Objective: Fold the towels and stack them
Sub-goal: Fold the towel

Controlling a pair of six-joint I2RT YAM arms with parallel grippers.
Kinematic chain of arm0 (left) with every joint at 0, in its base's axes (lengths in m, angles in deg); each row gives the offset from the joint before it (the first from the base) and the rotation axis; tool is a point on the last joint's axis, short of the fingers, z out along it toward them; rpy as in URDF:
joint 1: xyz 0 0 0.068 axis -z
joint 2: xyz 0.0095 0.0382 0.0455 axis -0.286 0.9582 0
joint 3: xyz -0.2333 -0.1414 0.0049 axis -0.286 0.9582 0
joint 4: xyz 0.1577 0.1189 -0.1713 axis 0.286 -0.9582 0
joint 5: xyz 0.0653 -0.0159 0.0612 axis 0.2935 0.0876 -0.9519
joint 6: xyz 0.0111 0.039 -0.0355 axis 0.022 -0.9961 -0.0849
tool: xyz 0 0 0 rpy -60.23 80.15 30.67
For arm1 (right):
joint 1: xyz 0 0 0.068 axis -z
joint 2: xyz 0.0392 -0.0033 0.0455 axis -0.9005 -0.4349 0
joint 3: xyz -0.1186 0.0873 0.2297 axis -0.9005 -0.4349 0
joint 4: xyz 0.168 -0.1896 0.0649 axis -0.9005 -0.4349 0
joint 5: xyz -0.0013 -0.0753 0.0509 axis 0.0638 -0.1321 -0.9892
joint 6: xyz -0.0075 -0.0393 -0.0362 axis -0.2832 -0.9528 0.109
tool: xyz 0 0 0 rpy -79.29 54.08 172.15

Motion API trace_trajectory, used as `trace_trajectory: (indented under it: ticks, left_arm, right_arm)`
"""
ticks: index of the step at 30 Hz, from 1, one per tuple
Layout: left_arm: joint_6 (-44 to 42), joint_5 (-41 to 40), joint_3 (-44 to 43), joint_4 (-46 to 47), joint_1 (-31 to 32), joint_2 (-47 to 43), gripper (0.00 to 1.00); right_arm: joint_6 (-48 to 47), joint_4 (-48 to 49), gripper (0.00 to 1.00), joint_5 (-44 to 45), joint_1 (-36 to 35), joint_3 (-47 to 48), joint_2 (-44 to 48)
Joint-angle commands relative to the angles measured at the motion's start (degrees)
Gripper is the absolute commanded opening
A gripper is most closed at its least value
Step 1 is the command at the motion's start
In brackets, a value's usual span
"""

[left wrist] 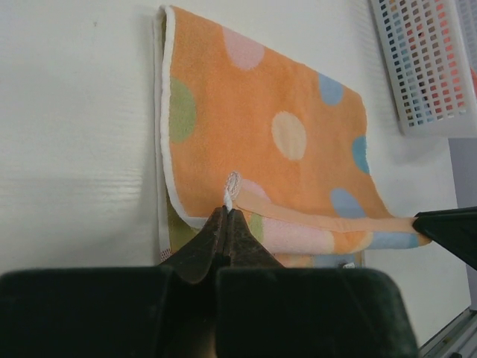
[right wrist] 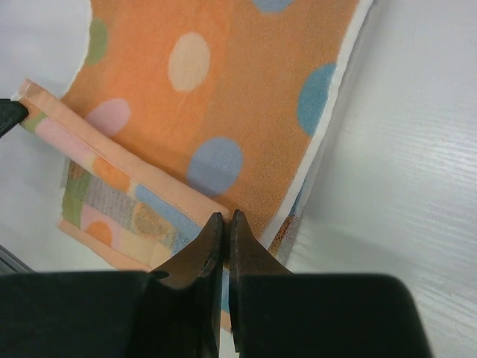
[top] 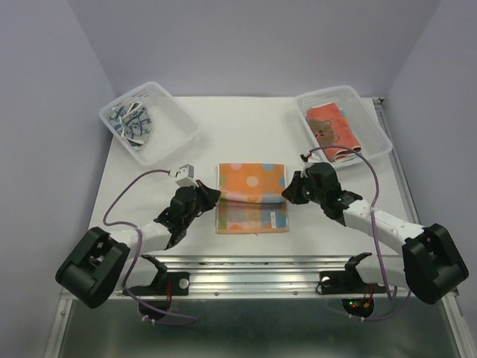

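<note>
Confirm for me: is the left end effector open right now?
No, the left end effector is shut, its fingertips pinching the white-trimmed edge of the orange dotted towel.

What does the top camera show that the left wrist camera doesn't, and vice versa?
Top only: the left basket holding blue-patterned towels. Left wrist only: the left tool pinched shut on the white hem of the orange dotted towel. Both: that towel, partly folded, the right tool on its other end, the right basket.
</note>
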Motion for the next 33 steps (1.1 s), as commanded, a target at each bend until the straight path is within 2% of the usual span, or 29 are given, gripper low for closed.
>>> trace_trajectory:
  ticks: [1,5,8,9,10,11,12,15,16,17,18,21,23,25,28,30,31,33]
  left_arm:
    - [1.0,1.8,1.8,2.7,0.5,0.6,0.0]
    - [4.1,4.1,4.3,2.5,1.0,1.0,0.0]
    - [6.1,5.4,6.9,1.1,1.8,-2.2,0.03]
    - [6.5,5.5,7.6,-0.6,2.1,-3.5,0.06]
    - [7.2,5.5,8.6,-2.6,2.3,-5.0,0.08]
    - [8.2,5.5,9.1,-4.5,2.5,-8.7,0.14]
    - [9.0,5.4,9.6,-8.8,3.1,-10.8,0.18]
    - [11.4,4.0,10.0,-16.5,3.9,-20.7,0.29]
    - [12.1,3.6,9.6,-21.6,4.4,-26.0,0.33]
    - [11.9,3.0,9.1,-23.9,4.4,-28.6,0.48]
    - [11.5,2.9,8.6,-25.8,4.5,-31.0,0.97]
    - [10.5,1.9,6.6,-30.9,4.7,-38.2,0.99]
    - [10.2,0.7,5.0,-32.8,4.8,-40.5,0.99]
    - [9.6,-0.5,3.8,-33.0,4.8,-40.3,0.99]
    - [8.6,-6.7,0.5,-34.1,4.7,-34.4,0.99]
    - [7.3,-8.6,-2.3,-34.9,4.7,-30.1,0.99]
    - [6.6,-9.2,-5.6,-35.8,4.7,-27.7,0.99]
    - [5.7,-10.0,-8.9,-37.3,4.6,-20.2,0.99]
  right_arm:
    - [2.7,4.5,0.05,-0.8,-1.0,-2.8,-0.7]
    - [4.8,6.1,0.11,-2.1,-1.7,-6.4,-1.0]
    - [6.7,5.3,0.15,-3.2,-2.4,-9.0,-0.4]
    - [7.7,5.1,0.25,-4.5,-2.6,-9.8,0.7]
    - [8.3,4.8,0.31,-5.1,-2.9,-10.7,1.5]
    - [8.7,3.8,0.36,-5.4,-3.1,-11.8,2.7]
    - [9.8,3.0,0.53,-6.2,-3.3,-13.4,5.4]
    - [11.1,-1.3,0.67,-6.1,-3.7,-14.7,11.2]
    - [11.1,-5.0,0.72,-5.8,-3.7,-14.3,15.5]
    - [10.8,-6.6,0.73,-5.2,-3.7,-13.8,17.3]
    - [10.5,-8.1,0.75,-4.6,-3.7,-13.1,19.4]
    - [7.9,-11.4,0.83,-3.0,-3.7,-9.8,22.9]
    - [6.8,-10.7,1.0,-4.8,-3.9,-7.3,20.6]
    - [5.6,-9.0,1.0,-7.2,-3.9,-5.6,17.1]
    - [4.1,-5.3,1.0,-7.1,-4.7,0.3,8.4]
    - [3.5,-6.0,1.0,-4.3,-4.9,2.3,3.9]
    - [4.7,-6.8,1.0,0.9,-5.0,5.6,0.5]
    - [5.5,-9.6,1.0,4.3,-5.2,8.5,-2.6]
